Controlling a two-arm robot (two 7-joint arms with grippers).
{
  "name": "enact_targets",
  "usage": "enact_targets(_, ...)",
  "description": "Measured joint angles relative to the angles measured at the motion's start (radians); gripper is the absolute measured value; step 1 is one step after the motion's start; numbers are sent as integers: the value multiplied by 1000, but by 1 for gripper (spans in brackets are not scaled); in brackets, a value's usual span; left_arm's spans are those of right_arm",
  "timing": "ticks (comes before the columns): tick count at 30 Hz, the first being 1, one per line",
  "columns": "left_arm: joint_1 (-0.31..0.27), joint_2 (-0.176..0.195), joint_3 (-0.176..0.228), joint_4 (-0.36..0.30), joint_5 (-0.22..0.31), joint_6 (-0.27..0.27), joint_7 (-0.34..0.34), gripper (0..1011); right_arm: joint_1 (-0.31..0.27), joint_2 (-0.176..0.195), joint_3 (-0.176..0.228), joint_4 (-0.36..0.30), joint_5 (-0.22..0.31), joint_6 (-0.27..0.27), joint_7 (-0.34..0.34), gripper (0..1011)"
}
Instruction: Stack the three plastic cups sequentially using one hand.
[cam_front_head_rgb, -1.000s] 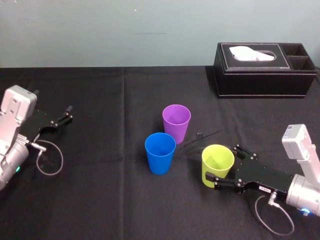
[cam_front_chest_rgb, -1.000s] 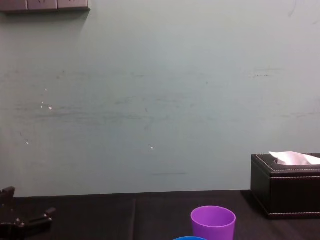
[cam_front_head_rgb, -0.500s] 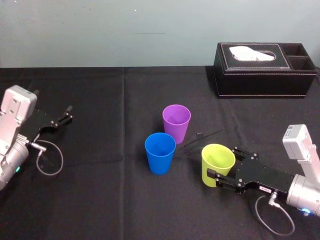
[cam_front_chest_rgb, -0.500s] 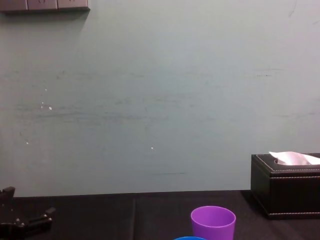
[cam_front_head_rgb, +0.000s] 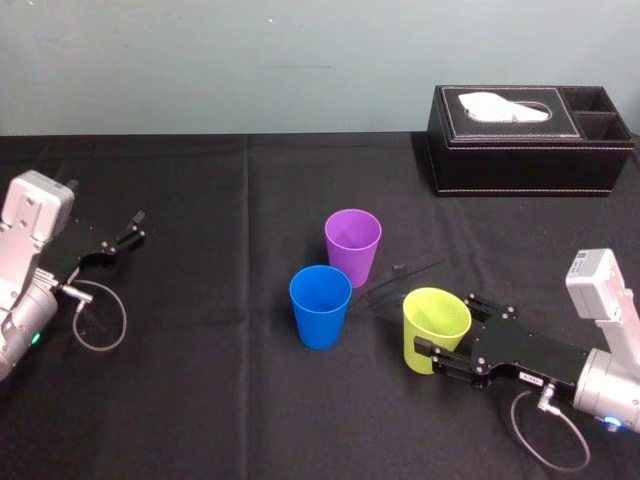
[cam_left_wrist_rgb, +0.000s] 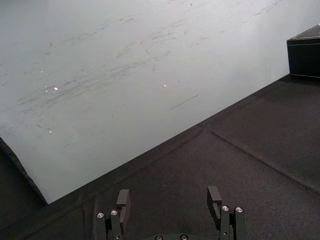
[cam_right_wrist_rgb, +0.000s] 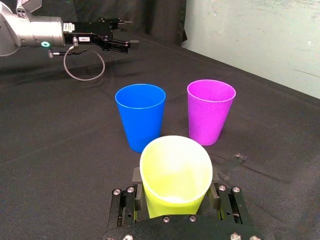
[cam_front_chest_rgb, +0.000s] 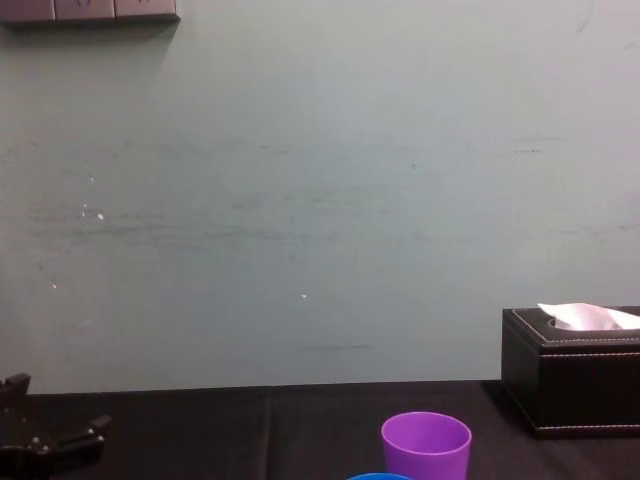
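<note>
Three plastic cups stand on the black cloth. The purple cup (cam_front_head_rgb: 353, 245) (cam_right_wrist_rgb: 210, 111) (cam_front_chest_rgb: 426, 444) is farthest back, and the blue cup (cam_front_head_rgb: 320, 305) (cam_right_wrist_rgb: 140, 116) stands in front of it to the left. To their right is the yellow-green cup (cam_front_head_rgb: 430, 340) (cam_right_wrist_rgb: 175, 172), tipped slightly. My right gripper (cam_front_head_rgb: 443, 325) (cam_right_wrist_rgb: 176, 187) is shut on it, one finger pressing each side below the rim. My left gripper (cam_front_head_rgb: 130, 228) (cam_left_wrist_rgb: 168, 200) rests open at the far left with nothing between its fingers.
A black leather tissue box (cam_front_head_rgb: 530, 140) (cam_front_chest_rgb: 575, 375) stands at the back right near the wall. A small black clip-like piece (cam_front_head_rgb: 399, 270) lies between the purple and yellow-green cups. Bare cloth lies in front of the cups and between them and the left arm.
My right gripper's fingers have drawn in from wide open against the sides of the yellow-green cup, which now leans a little. The left arm has not moved.
</note>
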Motion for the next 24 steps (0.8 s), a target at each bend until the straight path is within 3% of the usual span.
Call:
enact_targets(16, 0, 0, 0, 0, 0, 0, 0, 1011, -6, -1, 10, -15, 9, 17, -14, 734)
enact_targets(24, 0, 0, 0, 0, 0, 0, 0, 1012, -26, 30, 38, -110, 48, 88, -37, 734)
